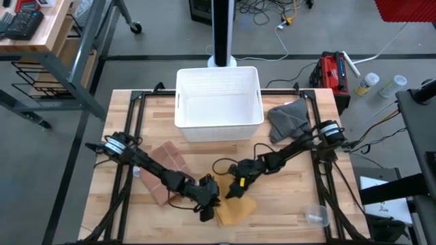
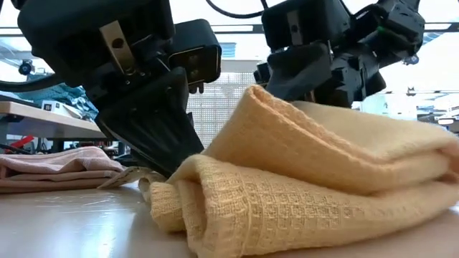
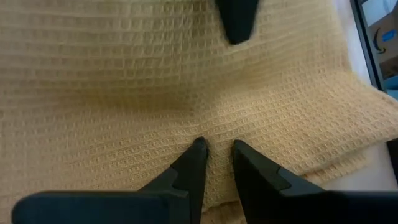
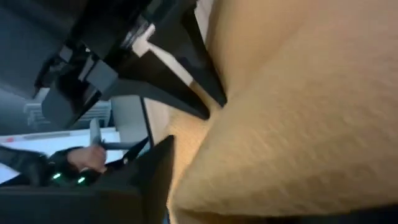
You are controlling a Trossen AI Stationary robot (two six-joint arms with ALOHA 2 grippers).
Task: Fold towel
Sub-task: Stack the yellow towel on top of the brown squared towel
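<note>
A yellow waffle-weave towel [image 1: 236, 209] lies folded in layers near the table's front edge, and it fills the low view [image 2: 308, 186]. My left gripper [image 1: 208, 201] stands at its left end, fingers nearly together on the cloth [image 3: 219, 148]. My right gripper [image 1: 236, 188] is at the towel's far side, shut on its raised upper layer [image 2: 258, 97]. In the right wrist view the cloth [image 4: 298, 118] hides one finger. My left gripper pinches a small ridge of the towel's top surface [image 3: 219, 163] between its fingertips, slanting down from the table's left. The towel lies on the table under them. My right gripper holds the towel's upper layer at its far side [image 2: 269, 100]. It comes from the far right. The cloth rises to a peak at the fingers; the contact itself is hidden by the towel.
A white basket [image 1: 219, 102] stands at the back centre. A folded pink towel [image 1: 167, 170] lies to the left of the arms and a grey towel [image 1: 289, 119] at the back right. A clear plastic cup [image 1: 317, 215] lies near the front right.
</note>
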